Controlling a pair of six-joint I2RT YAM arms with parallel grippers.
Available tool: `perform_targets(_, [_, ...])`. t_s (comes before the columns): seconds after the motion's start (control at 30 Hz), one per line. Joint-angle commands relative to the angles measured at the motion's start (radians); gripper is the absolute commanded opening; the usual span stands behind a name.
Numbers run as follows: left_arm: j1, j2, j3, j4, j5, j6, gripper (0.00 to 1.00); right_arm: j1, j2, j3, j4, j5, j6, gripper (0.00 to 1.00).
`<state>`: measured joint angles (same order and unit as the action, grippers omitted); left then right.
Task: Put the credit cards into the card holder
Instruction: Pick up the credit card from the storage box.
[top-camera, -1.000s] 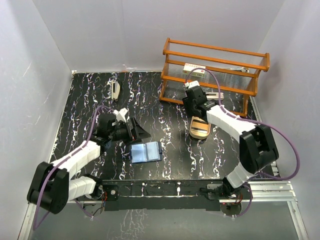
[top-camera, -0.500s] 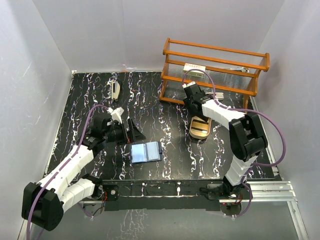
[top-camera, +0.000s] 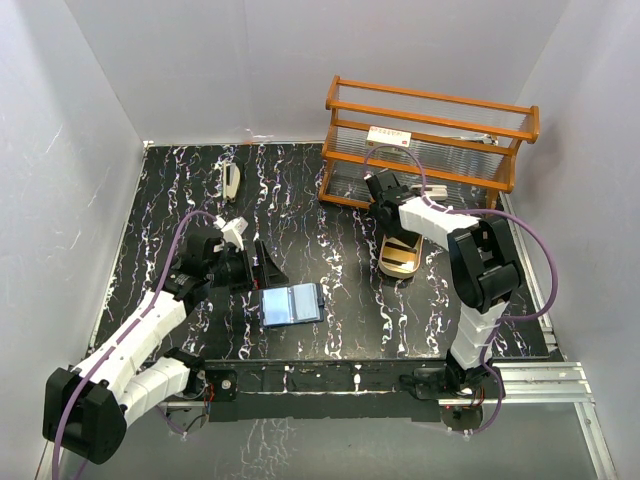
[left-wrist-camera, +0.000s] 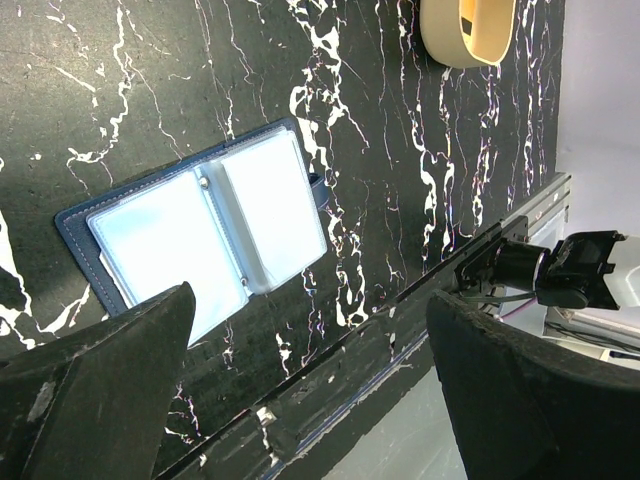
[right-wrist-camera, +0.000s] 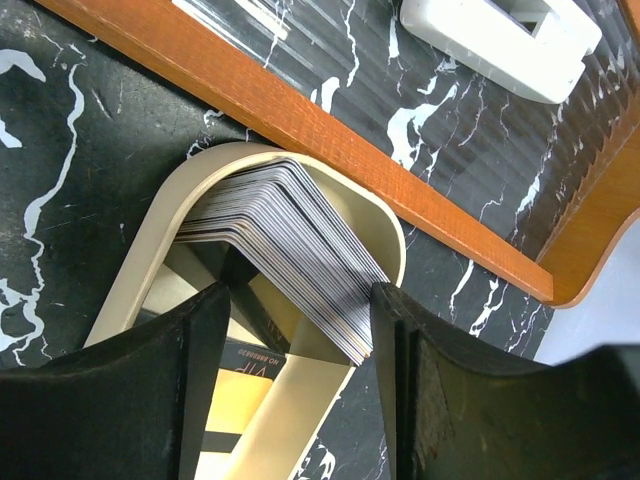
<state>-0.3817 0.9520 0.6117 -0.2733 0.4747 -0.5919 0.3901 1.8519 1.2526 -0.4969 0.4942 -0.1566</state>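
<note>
The card holder (top-camera: 290, 303) lies open on the black marble table, pale blue-grey slots up; it also shows in the left wrist view (left-wrist-camera: 210, 225). My left gripper (top-camera: 265, 268) is open and empty, hovering just to the holder's far left (left-wrist-camera: 310, 400). A fanned stack of credit cards (right-wrist-camera: 290, 240) leans in the gold oval tray (top-camera: 405, 262), with a black and yellow VIP card (right-wrist-camera: 240, 375) lying flat under it. My right gripper (top-camera: 392, 220) is open over the tray's far end, its fingers straddling the stack's lower corner (right-wrist-camera: 300, 380).
A wooden rack with ribbed glass shelves (top-camera: 430, 150) stands right behind the tray; its lower rail (right-wrist-camera: 300, 120) is close to my right fingers. A white block (right-wrist-camera: 490, 30) lies inside the rack. A small white object (top-camera: 231, 180) lies at the far left.
My right arm has folded in, its elbow swinging left and back, with the gripper staying over the tray's far end. My left gripper has drawn slightly left, away from the holder.
</note>
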Motion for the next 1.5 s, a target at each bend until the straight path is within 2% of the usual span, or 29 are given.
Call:
perform_targets(0.0, [-0.002,-0.029,0.009,-0.022,0.003,0.013,0.99,-0.007,0.007,0.059,0.010,0.068,-0.002,0.54])
perform_targets(0.5, [-0.002,-0.018,-0.005,-0.008,0.011,0.001,0.99,-0.007,-0.019,0.065,0.016,0.093,-0.001,0.40])
perform_targets(0.97, [-0.003,0.006,-0.024,-0.058,-0.087,-0.045,0.99,-0.007,-0.043,0.084,-0.011,0.112,0.012,0.29])
perform_targets(1.47, [-0.002,0.039,-0.037,-0.042,-0.055,-0.056,0.98,-0.008,-0.079,0.092,-0.028,0.101,0.023,0.18])
